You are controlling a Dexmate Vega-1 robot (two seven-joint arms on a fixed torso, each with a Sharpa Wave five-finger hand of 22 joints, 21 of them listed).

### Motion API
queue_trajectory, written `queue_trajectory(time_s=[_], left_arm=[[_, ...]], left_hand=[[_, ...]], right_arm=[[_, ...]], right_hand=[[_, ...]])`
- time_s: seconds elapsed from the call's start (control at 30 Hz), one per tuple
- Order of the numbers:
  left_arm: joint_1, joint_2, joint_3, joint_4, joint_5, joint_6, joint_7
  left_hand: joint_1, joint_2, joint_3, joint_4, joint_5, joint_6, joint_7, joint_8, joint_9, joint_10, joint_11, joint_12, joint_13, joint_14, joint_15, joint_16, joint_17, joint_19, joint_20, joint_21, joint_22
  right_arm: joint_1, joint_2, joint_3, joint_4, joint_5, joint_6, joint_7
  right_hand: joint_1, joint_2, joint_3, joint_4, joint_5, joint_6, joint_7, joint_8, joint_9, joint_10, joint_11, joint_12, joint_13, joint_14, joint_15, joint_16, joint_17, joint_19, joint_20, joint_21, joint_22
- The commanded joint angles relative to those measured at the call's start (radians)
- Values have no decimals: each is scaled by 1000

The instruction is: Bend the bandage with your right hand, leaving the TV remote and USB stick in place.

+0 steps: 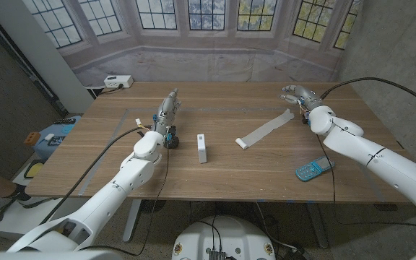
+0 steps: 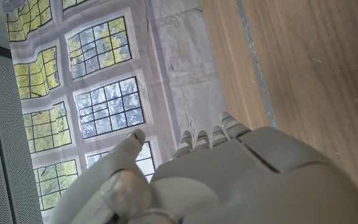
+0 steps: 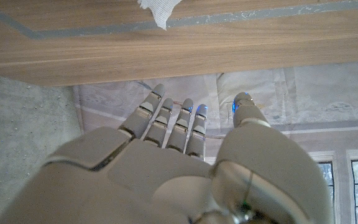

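Right hand [image 1: 297,94] spread, empty, near limp white gauze bandage strip [image 1: 266,131]; soft, light — pinch far end.

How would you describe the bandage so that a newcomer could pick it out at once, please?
On the wooden table, look toward the right hand: the bandage is the long pale strip lying flat and running diagonally from that hand toward the middle. The small white USB stick and the blue TV remote are short and blocky.
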Motion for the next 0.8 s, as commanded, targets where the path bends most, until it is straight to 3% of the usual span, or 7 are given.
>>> queue_trajectory(time_s=[0.03,0.27,0.3,0.33,0.37,0.5,0.8], left_arm=[[26,12,-6,-39,7,7,20],[37,15,-6,-54,9,11,26],[39,16,-5,-56,10,12,28],[41,15,-5,-58,9,12,30],[43,14,-5,-59,9,12,31],[53,16,-5,-73,11,17,39],[78,34,-14,-117,19,25,57]], left_hand=[[0,-1,7,-3,1,4,0,0,3,2,1,4,5,-1,0,-1,1,5,2,4,2],[-2,-1,8,-4,1,4,-4,-1,3,1,1,3,6,-3,1,-2,2,4,3,3,2],[-2,-1,8,-4,1,4,-4,-1,3,1,1,3,6,-3,1,-2,2,4,3,3,2],[-2,-2,8,-4,1,4,-4,-1,3,1,1,3,6,-4,2,-3,2,4,3,3,2],[-2,-2,8,-4,1,4,-4,-1,3,0,2,3,6,-4,2,-3,2,4,3,3,2],[-2,-1,9,-4,1,4,-6,-2,3,-1,3,2,6,-3,3,-3,2,4,4,3,2],[-3,-1,10,-5,1,2,-11,-4,3,-2,5,1,6,-4,3,-3,1,3,6,2,2]], right_arm=[[33,-17,-33,25,-74,-20,49],[29,-21,-18,31,-61,-11,67],[30,-21,-18,32,-62,-13,69],[31,-21,-17,35,-63,-14,69],[32,-19,-16,38,-62,-14,68],[41,-16,-20,56,-72,-18,69],[107,-12,-88,115,-156,-14,123]], right_hand=[[11,0,-4,1,-1,18,2,5,6,-20,-2,-7,3,-8,-46,-2,4,4,-17,1,3],[13,-3,-8,4,-1,31,10,4,8,-57,27,-18,4,-24,-37,-9,6,-1,-12,-1,3],[14,-3,-10,6,0,33,10,2,8,-63,52,-17,4,-29,-34,-11,7,-3,-11,-1,3],[14,-3,-11,6,0,34,9,2,8,-66,54,-18,4,-33,-31,-13,7,-6,-9,-2,3],[14,-4,-13,7,0,36,9,0,9,-82,73,-21,4,-39,-24,-15,8,-10,-5,-3,3],[14,-5,-16,9,0,39,13,-3,10,-106,100,-24,5,-57,-6,-22,8,-12,5,-3,3],[15,-6,-19,10,1,44,19,-4,11,-126,106,-24,6,-67,1,-24,9,-15,11,-3,3]])
